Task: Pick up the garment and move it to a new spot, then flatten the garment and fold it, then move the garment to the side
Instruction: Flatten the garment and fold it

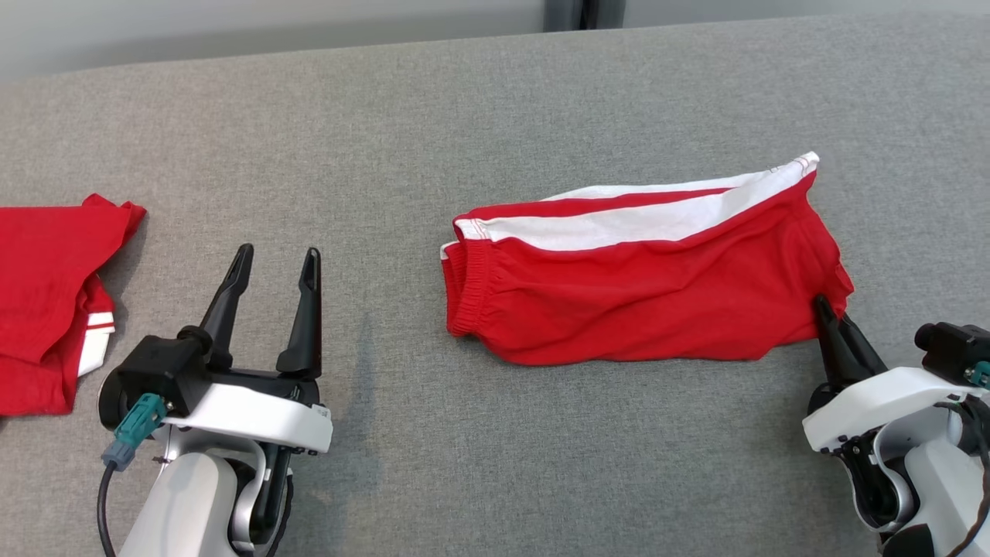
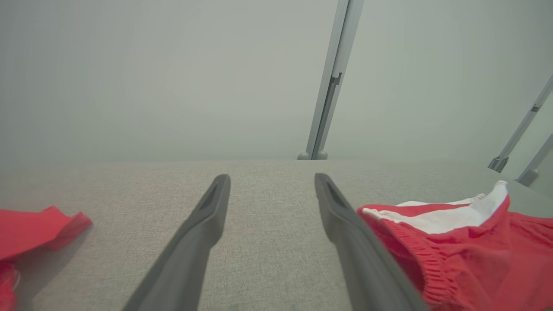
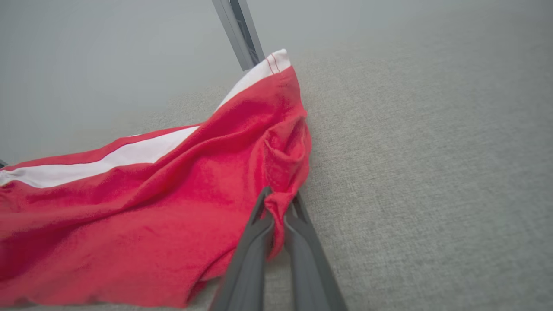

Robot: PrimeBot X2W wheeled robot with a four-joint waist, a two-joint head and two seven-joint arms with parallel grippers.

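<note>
My right end effector pinched tight on a corner of the red shorts; left end effector spread wide, empty.

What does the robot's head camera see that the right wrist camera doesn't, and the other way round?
Head camera: the left gripper, jaws open, and a second red garment at the left edge. Right wrist camera: up close, a red fold squeezed between the jaws. Both: the red shorts with their white stripe, the grey surface, and the right gripper shut on their corner.
</note>
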